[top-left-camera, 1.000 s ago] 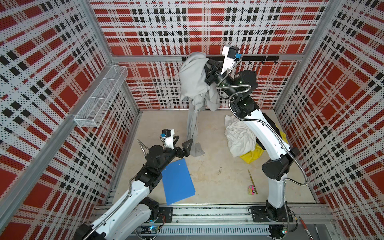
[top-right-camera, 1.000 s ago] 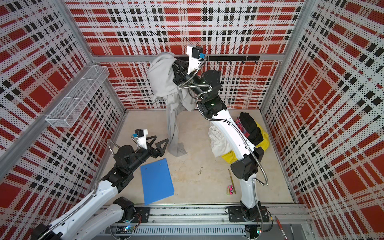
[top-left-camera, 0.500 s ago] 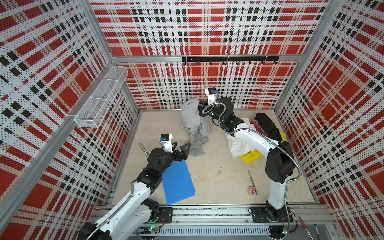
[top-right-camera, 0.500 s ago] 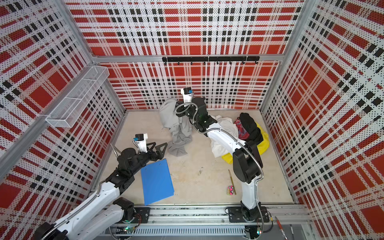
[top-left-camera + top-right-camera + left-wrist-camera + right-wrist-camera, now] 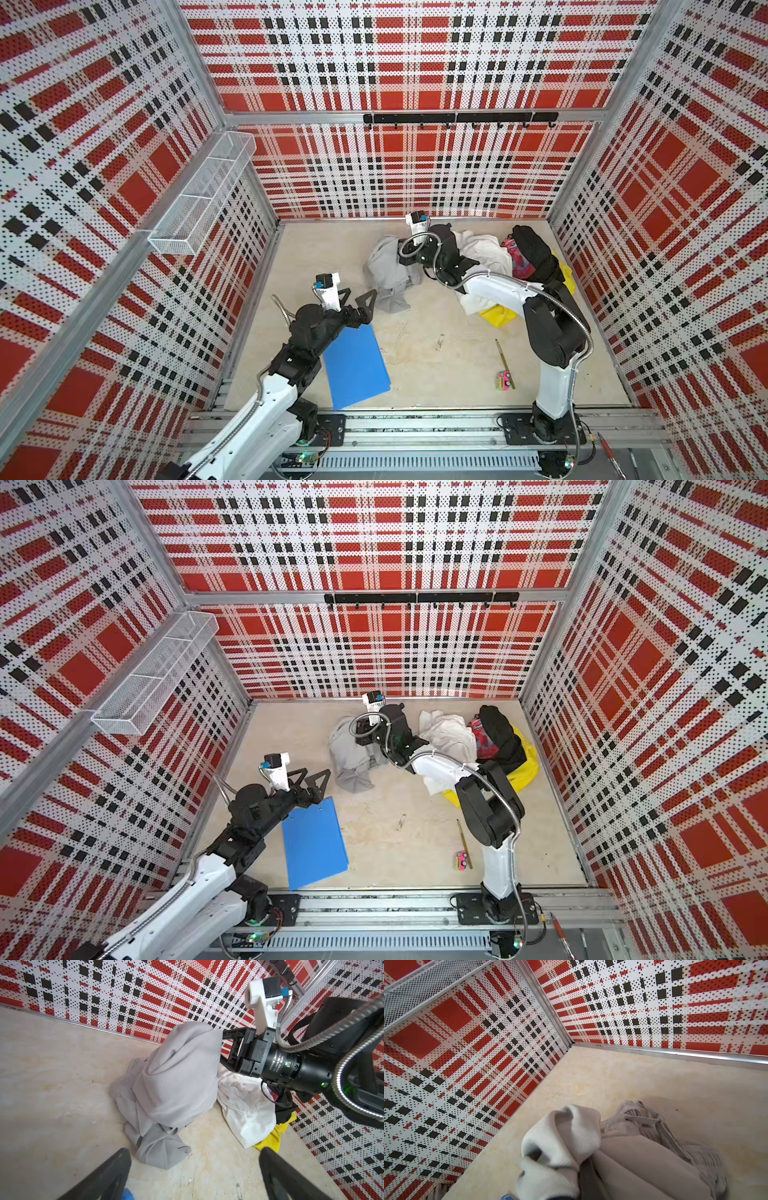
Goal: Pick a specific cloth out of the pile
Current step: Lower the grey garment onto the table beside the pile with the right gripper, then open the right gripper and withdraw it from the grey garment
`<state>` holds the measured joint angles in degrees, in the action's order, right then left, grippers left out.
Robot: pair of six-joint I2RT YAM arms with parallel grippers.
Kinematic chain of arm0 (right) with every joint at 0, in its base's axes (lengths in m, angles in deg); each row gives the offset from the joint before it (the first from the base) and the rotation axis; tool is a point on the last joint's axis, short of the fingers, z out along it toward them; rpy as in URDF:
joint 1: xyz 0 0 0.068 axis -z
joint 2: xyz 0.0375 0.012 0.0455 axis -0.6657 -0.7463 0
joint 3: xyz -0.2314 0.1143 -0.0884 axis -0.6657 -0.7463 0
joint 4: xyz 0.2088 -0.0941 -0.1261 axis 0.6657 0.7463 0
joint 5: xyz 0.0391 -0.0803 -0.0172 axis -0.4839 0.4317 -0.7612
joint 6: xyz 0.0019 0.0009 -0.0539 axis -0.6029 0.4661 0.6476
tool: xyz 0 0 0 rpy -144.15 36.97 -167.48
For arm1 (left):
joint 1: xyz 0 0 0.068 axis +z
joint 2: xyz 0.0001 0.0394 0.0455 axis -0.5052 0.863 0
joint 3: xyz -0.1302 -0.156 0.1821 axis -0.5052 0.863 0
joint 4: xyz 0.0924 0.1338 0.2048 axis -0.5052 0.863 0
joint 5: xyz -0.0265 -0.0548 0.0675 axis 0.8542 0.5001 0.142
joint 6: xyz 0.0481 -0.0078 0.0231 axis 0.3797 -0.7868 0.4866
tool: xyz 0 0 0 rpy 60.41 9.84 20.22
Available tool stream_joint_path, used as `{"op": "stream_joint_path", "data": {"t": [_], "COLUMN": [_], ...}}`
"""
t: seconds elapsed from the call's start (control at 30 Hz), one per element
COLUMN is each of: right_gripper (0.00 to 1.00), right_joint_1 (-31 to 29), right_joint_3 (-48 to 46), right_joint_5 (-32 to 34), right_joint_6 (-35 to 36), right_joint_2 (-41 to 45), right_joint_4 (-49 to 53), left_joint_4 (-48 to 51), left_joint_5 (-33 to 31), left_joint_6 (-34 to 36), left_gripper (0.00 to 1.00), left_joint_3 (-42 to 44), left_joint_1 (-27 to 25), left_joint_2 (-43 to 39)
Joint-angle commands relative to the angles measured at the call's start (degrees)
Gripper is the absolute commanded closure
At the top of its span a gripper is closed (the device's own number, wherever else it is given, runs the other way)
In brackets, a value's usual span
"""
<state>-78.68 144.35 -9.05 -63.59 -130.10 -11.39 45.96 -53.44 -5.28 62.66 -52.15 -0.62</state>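
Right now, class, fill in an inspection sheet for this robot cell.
Surface: beige floor, scuffed and stained.
Job's things: grey cloth bunched up beside the pile of white, black and yellow garments.
Clutter: blue folder, pencil, small pink item.
Pincers: left pincer open, empty; right pincer shut on the grey cloth.
Cables: metal conduit loops beside the right pincer.
Surroundings: plaid walls, wire basket, hook rail.

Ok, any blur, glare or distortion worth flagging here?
In both top views light is even and focus sharp, though the wide lens bows the walls. In the left wrist view the left gripper is slightly soft, the grey cloth crisp. In the right wrist view its nearest fold looks blurred and washed out.
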Motion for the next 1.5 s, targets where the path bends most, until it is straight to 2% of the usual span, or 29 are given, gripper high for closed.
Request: {"op": "stream_joint_path", "data": {"t": [0.0,0.4,0.57,0.73,1.1,1.27,1.47], "right_gripper": [1.00,1.00,0.97,0.95,0.85,0.69,0.58], "right_joint_1": [-0.60,-2.57,-3.22,-3.39,-3.92,-3.92,-3.92], "right_joint_3": [3.52,0.92,4.39,9.00,25.01,24.36,20.11], "right_joint_5": [6.32,8.20,10.49,9.36,9.35,8.38,6.15], "right_joint_6": [1.29,-0.84,-2.31,-3.56,-2.77,-0.47,2.53], "right_joint_2": [-1.08,-9.71,-14.56,-19.66,-28.54,-25.03,-16.55], "right_joint_4": [3.53,7.04,11.82,13.22,17.23,16.86,19.22], "left_joint_4": [-1.86,-6.93,-7.71,-8.16,-8.25,-8.24,-8.11], "left_joint_5": [0.74,2.31,2.04,1.88,1.42,1.26,1.88], "left_joint_6": [-1.18,-3.17,-3.65,-4.28,-4.24,-3.94,-3.29], "left_gripper": [0.01,0.01,0.01,0.01,0.01,0.01,0.01], "left_joint_3": [0.21,1.96,2.62,2.96,4.04,4.91,5.28], "left_joint_1": [0.45,-0.04,-0.02,-0.18,-0.14,-0.03,0.09], "left_joint_2": [2.22,6.59,7.23,7.51,6.77,5.99,6.68]}}
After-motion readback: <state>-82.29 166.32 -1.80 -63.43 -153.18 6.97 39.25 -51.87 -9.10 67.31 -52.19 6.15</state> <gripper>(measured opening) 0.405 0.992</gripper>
